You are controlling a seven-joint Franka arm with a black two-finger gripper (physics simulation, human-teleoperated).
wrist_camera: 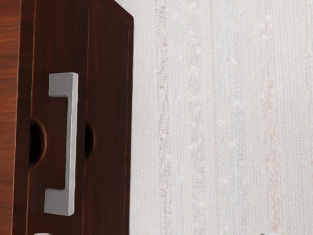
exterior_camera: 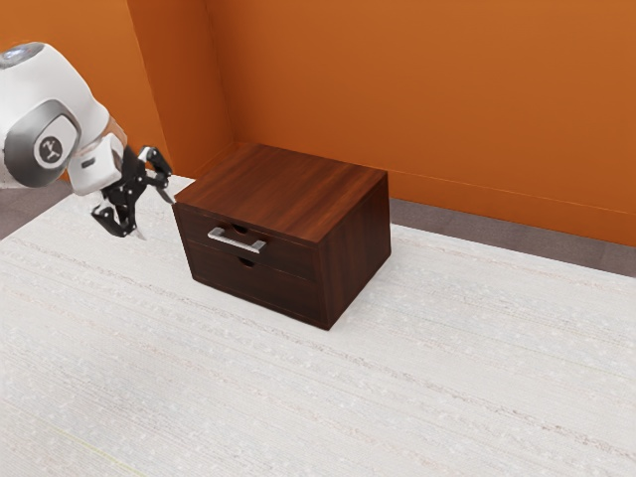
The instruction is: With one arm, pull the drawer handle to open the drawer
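A dark wooden cabinet (exterior_camera: pixel 283 189) stands on the pale floor with two drawer fronts facing the exterior view's lower left. The upper drawer (exterior_camera: pixel 204 227) carries a silver bar handle (exterior_camera: pixel 237 239) and sits flush with the cabinet front. My gripper (exterior_camera: pixel 149 211) hovers a short way off that front, toward the exterior view's left, at about handle height. It is open with nothing between its fingers. In the wrist view the handle (wrist_camera: pixel 68 142) runs along the dark drawer front (wrist_camera: pixel 105 98), with round recesses behind it.
Orange walls (exterior_camera: pixel 447 89) close the corner behind the cabinet. Pale textured floor (exterior_camera: pixel 397 397) spreads out in front of the cabinet and toward the exterior view's right, and it also appears beside the drawers as floor (wrist_camera: pixel 220 122).
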